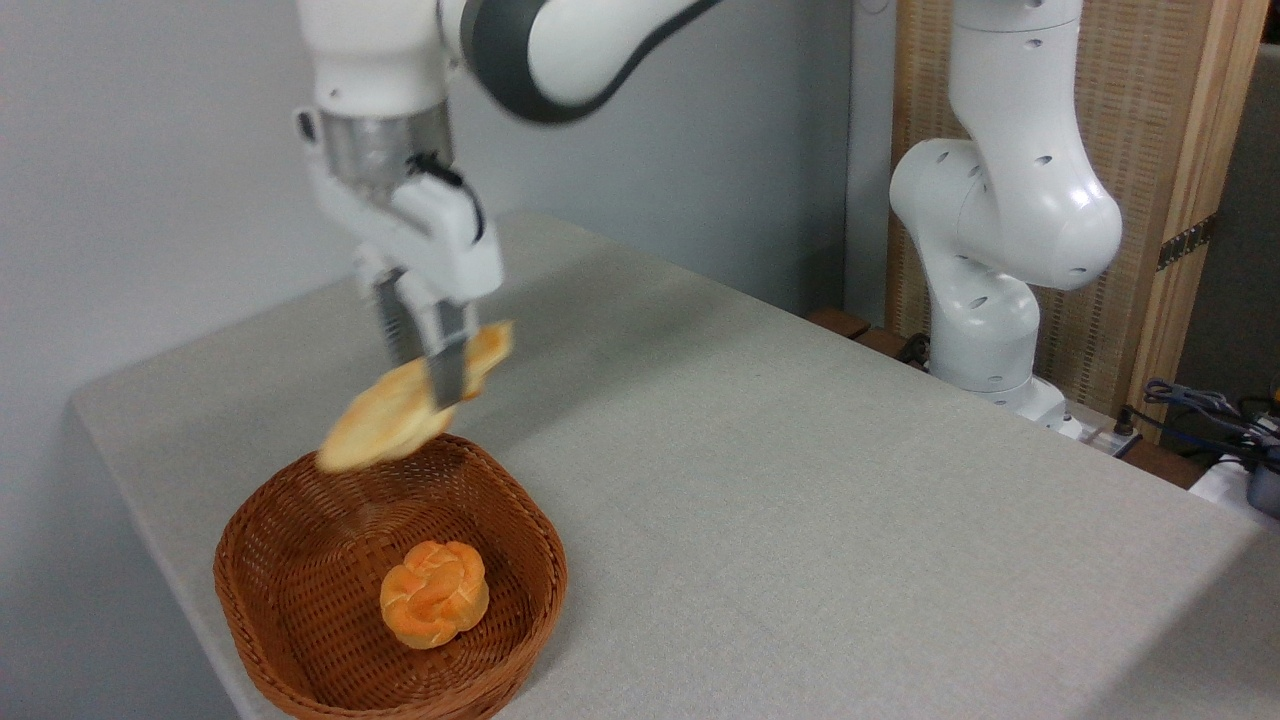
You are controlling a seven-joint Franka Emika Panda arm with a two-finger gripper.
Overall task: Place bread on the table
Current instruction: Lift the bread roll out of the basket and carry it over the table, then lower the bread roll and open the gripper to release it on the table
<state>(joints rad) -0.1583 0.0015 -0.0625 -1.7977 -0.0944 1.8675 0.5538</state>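
Above the far rim of a wicker basket [300,560] near the table's left edge, the long braided loaf [395,412] hung in mid-air, tilted, its lower pointed end dipping toward the basket and its upper end rising to the right. The loaf was blurred, and it touched neither the basket nor the cloth. The gripper [432,385] of the white Panda arm [1000,210] was clamped across the loaf's middle, one dark finger showing in front of the crust and the other behind it. Inside the basket, toward its near side, lay a small round orange knotted bun [434,594], well apart from the raised loaf. The basket stood on the grey-beige woven cloth of the table [800,500], close to the left edge and the near-left corner. The arm's base rose beyond the table's far right edge, in front of a wooden panel [1180,120], with cables [1195,405] bunched at the right.
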